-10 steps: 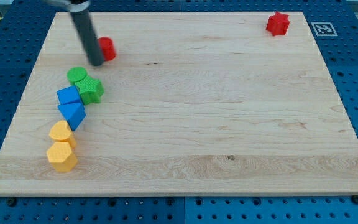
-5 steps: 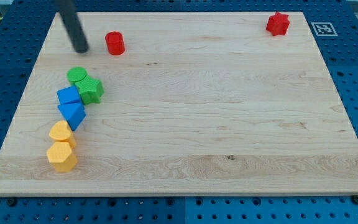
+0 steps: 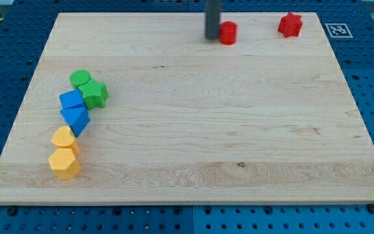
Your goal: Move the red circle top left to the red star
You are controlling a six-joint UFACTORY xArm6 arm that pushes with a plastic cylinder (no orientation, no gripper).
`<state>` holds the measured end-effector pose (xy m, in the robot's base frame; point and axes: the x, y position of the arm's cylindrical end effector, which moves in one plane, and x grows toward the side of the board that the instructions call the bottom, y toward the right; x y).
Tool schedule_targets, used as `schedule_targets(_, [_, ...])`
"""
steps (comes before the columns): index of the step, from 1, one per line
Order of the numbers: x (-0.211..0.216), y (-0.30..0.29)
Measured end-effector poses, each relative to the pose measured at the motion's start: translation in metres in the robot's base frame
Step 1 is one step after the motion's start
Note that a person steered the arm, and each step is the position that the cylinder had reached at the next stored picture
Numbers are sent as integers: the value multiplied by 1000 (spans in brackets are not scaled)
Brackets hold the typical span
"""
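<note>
The red circle (image 3: 228,32) sits near the view's top edge of the wooden board (image 3: 193,130), right of centre. My tip (image 3: 211,37) stands right against its left side, touching it. The red star (image 3: 290,25) lies at the view's top right, about a hundred pixels to the right of the red circle and slightly higher. The dark rod rises out of the view's top.
A cluster lies at the view's left: a green circle (image 3: 79,79), a green star (image 3: 95,93), a blue cube (image 3: 71,100), a blue triangle (image 3: 76,118), and two yellow blocks (image 3: 63,138) (image 3: 65,163). A marker tag (image 3: 337,30) sits off the board's top right corner.
My tip has swept from the board's top left to the right, and the red circle has moved right with it, far closer to the red star.
</note>
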<state>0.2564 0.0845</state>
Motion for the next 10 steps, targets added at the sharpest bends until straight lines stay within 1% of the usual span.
schedule_targets(1, [6,17])
schedule_targets(2, [37,16])
schedule_targets(3, [41,32])
schedule_targets(4, [15,63])
schedule_targets(5, [14,64])
schedule_targets(6, [25,20])
schedule_targets(7, [2,-3])
schedule_targets(8, [-15,6])
schedule_targets(10, [-15,66])
